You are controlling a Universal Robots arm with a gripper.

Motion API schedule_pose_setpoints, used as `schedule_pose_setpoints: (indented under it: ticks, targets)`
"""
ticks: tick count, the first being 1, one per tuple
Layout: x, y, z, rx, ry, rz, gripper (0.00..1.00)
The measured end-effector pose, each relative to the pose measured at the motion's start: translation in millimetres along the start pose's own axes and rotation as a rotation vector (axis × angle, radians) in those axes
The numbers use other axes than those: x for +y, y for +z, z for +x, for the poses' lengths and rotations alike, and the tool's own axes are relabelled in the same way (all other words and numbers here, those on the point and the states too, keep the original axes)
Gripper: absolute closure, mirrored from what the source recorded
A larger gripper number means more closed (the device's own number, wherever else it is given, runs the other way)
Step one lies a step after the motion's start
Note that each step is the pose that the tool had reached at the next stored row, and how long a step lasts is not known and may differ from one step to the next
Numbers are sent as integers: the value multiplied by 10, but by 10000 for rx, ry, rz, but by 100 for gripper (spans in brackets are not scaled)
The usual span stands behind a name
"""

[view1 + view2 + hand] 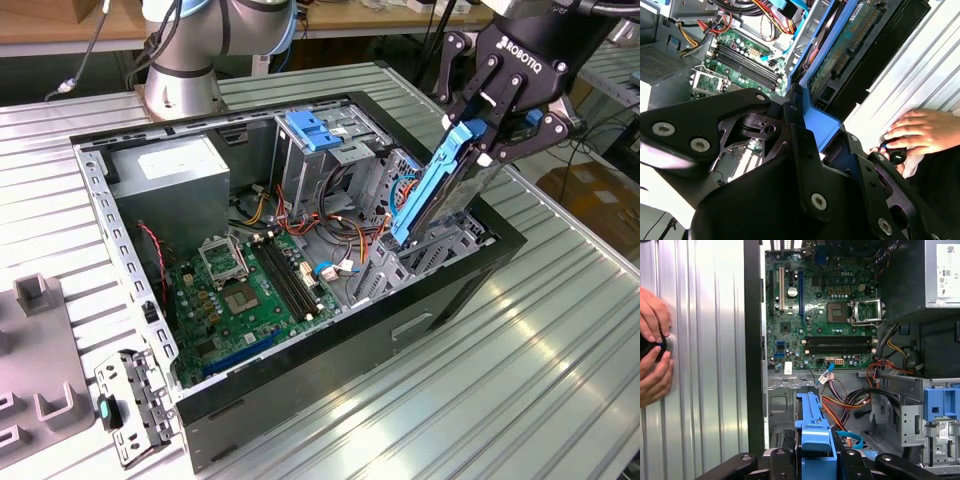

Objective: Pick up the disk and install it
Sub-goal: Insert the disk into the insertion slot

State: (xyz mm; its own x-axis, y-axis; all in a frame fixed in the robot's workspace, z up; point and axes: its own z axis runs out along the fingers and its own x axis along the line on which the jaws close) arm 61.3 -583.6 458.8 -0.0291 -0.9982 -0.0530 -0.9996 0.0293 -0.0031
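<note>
**Claw (482, 140) grips the disk (432, 190), tilted at the drive bay**

Black claw links sit closest in both wrist views, and the claw (815, 460) is closed narrowly on the blue side rails of the disk (812, 425). The second wrist view shows the disk (850, 45) with its green circuit side and connector edge facing out past the claw (812, 150).

In the exterior view the disk stands steeply tilted. Its lower end is down at the grey drive cage (425, 265) in the corner of the open computer case (330, 340). Its upper end rises well above the case rim.

Beyond the cage lie loose coloured cables (850, 400), then the green motherboard (240, 290). Farther off are the grey power supply (175, 185) and a light-blue bracket (315, 130) on top of another cage.

Beside the case, a person's hand (917, 132) rests on the ribbed table (520, 400) around a small dark object.

Judging by this, the pick-up is done and the disk has been carried to its bay. The installing is only part done, because the disk is neither level nor seated in the cage. Whether its lower end has actually entered the slot cannot be told.
</note>
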Motion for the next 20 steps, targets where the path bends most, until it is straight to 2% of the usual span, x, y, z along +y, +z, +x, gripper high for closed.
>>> schedule_pose_setpoints:
  ticks: [2,6,12,20]
  targets:
    - [4,28,-23,-1,-1,23,63]
    - [25,38,-42,-2,-5,70,63]
    - [50,59,-41,-2,-160,73,63]
    - [50,97,-39,-1,-92,76,63]
